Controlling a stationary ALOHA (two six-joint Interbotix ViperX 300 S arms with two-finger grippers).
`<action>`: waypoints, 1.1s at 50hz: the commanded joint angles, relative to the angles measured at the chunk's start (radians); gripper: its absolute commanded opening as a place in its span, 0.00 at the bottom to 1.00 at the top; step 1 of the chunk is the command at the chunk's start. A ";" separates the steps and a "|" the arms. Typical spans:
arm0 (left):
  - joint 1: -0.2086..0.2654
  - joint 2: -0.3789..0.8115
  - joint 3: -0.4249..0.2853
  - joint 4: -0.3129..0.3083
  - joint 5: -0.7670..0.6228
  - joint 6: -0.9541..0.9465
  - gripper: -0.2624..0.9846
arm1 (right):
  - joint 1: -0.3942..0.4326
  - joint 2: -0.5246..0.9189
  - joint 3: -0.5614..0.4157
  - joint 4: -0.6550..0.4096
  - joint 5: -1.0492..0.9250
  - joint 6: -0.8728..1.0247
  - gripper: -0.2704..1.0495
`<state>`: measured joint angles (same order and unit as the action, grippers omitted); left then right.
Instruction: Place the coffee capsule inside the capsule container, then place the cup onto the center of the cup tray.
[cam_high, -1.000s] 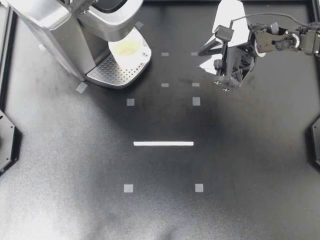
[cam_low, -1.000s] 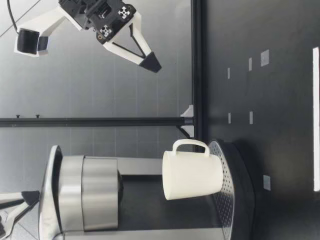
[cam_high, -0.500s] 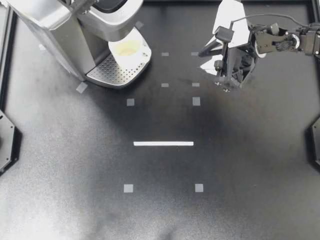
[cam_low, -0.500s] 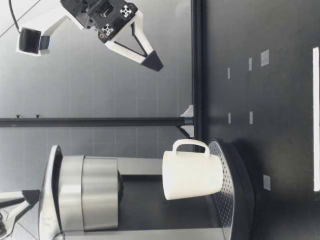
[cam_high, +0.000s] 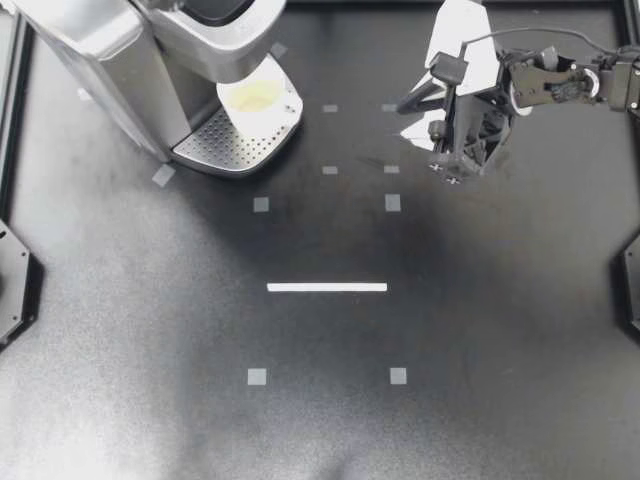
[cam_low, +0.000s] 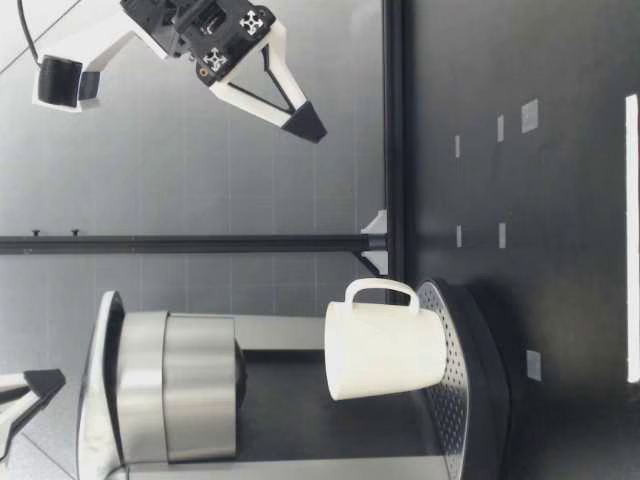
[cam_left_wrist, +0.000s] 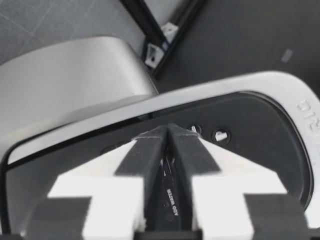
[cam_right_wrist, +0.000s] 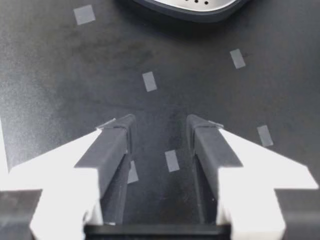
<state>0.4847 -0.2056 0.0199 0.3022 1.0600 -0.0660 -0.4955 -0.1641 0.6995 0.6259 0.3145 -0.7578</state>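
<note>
- Top view: the cup sits on the coffee machine's drip tray, half under the brew head. I'd judge it nearer the tray's outer end than its middle. No capsule lies anywhere on the table. My right gripper hangs well apart from the machine, with open table between.
- Low view: the cup is upright, base on the tray, its handle turned away from the machine's column, the easy side to reach. My right gripper is not far above the table. My left gripper is just above the machine's top.
- Left wrist view: fingers pressed together, nothing between them, right over the dark lid. If the capsule is inside, I can't see it.
- Right wrist view: fingers apart and empty, over the tape marks, the tray's edge ahead. A clear run to the cup, I reckon.
</note>
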 joint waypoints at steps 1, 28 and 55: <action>-0.005 -0.011 -0.021 -0.003 -0.011 -0.002 0.35 | 0.005 -0.029 -0.014 0.003 -0.008 -0.002 0.55; -0.040 0.017 0.023 -0.008 -0.012 -0.012 0.35 | 0.005 -0.028 -0.015 0.003 -0.009 -0.005 0.55; -0.040 0.066 0.097 -0.084 -0.006 -0.012 0.35 | 0.005 -0.021 -0.018 0.003 -0.011 -0.002 0.55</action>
<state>0.4495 -0.1841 0.0813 0.2408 1.0385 -0.0752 -0.4939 -0.1626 0.6995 0.6259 0.3145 -0.7609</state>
